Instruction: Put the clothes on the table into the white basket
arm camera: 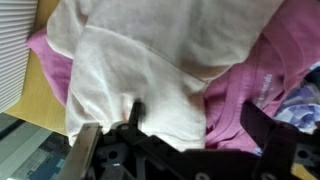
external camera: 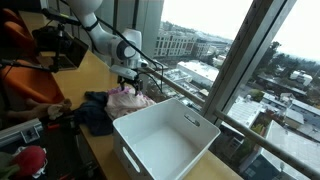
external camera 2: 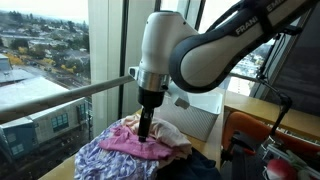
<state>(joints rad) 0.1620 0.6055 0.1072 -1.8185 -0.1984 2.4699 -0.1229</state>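
A pile of clothes lies on the wooden table (external camera: 95, 70) by the window. It holds a pink garment (external camera 2: 135, 146), a white one (arm camera: 150, 60) and a purple patterned one (external camera 2: 105, 160). In the wrist view the pink garment (arm camera: 255, 70) lies to the right of the white one. The white basket (external camera: 165, 140) stands empty beside the pile. My gripper (external camera 2: 146, 130) points straight down into the top of the pile. Its fingers (arm camera: 195, 118) are open, with white and pink cloth between them. It also shows in an exterior view (external camera: 128, 84).
A dark garment (external camera: 95, 112) lies at the pile's edge. A metal rail (external camera 2: 60, 95) and window glass run close behind the pile. Monitors, cables and a round red object (external camera: 20, 40) crowd the far side. A white ribbed surface (arm camera: 15, 50) borders the pile.
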